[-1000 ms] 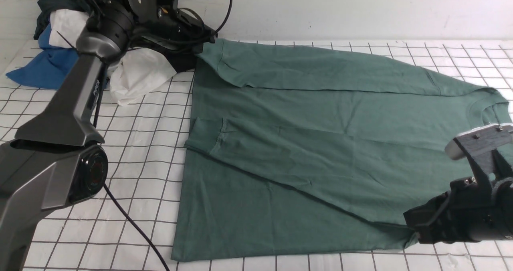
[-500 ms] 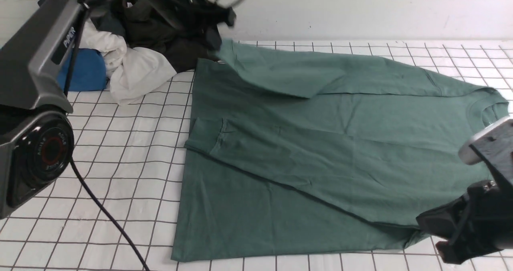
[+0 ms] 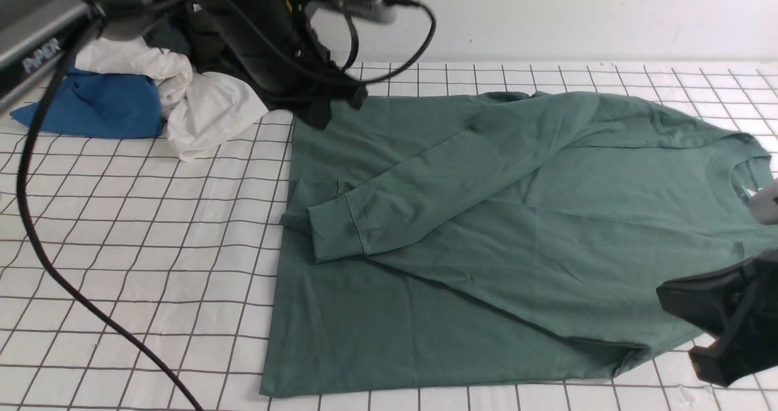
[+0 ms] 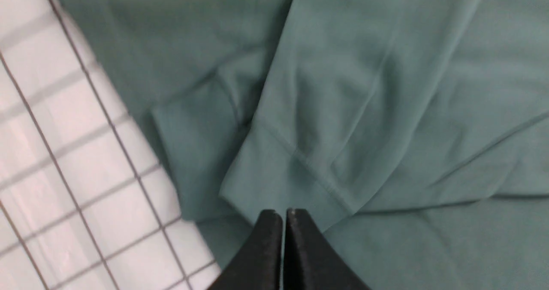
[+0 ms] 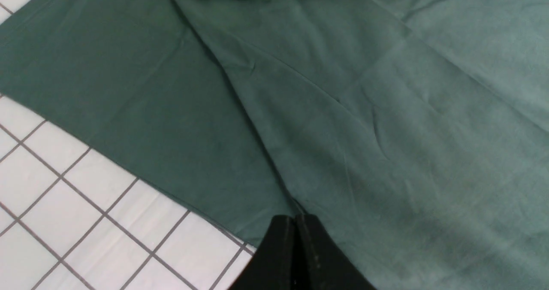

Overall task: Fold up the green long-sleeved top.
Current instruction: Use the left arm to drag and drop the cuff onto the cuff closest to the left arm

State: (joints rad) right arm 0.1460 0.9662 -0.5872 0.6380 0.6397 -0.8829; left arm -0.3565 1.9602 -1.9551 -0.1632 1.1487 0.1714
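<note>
Flipped the far sleeve (image 3: 462, 155) down across the body since a second ago, landing its cuff (image 3: 337, 234) partly over the other cuff. Looks like a flat sage green long-sleeved top (image 3: 486, 289) on the gridded desk (image 3: 152, 216), lying lengthwise left to right, neck (image 3: 738, 168) at the right, hem (image 3: 281, 314) at the left. Got left pincer (image 4: 284, 213) and right pincer (image 5: 296, 218) both pinched shut, holding nothing, above the cloth.

Green long-sleeved top (image 5: 343, 110) on gridded table (image 5: 64, 187) — closed end effector (image 5: 296, 221) above.
</note>
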